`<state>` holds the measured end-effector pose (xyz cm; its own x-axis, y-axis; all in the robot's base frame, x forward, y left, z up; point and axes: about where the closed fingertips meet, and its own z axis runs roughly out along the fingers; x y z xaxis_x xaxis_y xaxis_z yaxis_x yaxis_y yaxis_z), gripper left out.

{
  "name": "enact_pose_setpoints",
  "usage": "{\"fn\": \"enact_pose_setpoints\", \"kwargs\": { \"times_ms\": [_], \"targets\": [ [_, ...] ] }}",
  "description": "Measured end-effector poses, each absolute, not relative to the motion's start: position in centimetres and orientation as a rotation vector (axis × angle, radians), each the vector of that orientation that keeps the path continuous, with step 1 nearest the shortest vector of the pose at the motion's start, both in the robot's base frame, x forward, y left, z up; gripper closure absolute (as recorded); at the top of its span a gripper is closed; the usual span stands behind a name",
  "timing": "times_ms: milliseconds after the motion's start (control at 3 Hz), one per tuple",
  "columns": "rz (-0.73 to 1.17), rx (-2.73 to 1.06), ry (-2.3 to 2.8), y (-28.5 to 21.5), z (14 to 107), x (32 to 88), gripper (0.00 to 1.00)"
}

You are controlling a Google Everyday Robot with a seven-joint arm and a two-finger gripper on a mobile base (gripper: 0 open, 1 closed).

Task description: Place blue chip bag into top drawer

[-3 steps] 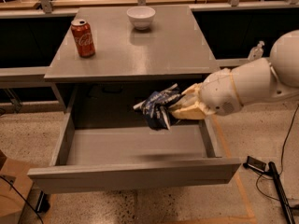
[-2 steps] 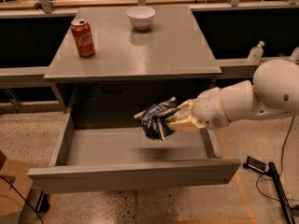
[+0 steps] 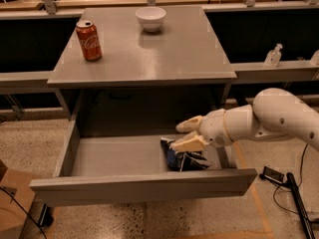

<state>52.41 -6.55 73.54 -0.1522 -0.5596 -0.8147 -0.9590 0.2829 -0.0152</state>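
Nearly done, by my read. Blue chip bag (image 3: 185, 159) lies on the floor of the top drawer (image 3: 144, 187), right-hand side, close behind the front panel. My gripper (image 3: 188, 135) sits over the drawer's right part, just above the bag, with the arm reaching in from the right. Fingers are spread apart with nothing between them. The lower finger is right at the bag's top edge; can't tell whether it touches. So the bag looks released and resting on its own, which would make the placement itself done. Left on my side: lift the gripper clear without snagging the foil. Drawer is pulled well out; the task doesn't ask for closing, so I'm not counting that. Red soda can (image 3: 88, 40) and white bowl (image 3: 150, 18) are up on the grey table (image 3: 164, 54), well apart from the bag, not involved.
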Motion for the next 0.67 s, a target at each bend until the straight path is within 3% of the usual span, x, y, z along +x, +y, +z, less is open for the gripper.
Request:
{"fn": "enact_pose_setpoints", "kwargs": {
  "times_ms": [333,667],
  "targets": [
    [0.690,-1.318,1.868,-7.22,71.51,52.72,0.00],
    [0.689,-1.317,1.868,-7.19,71.50,52.77,0.00]
  ]
}}
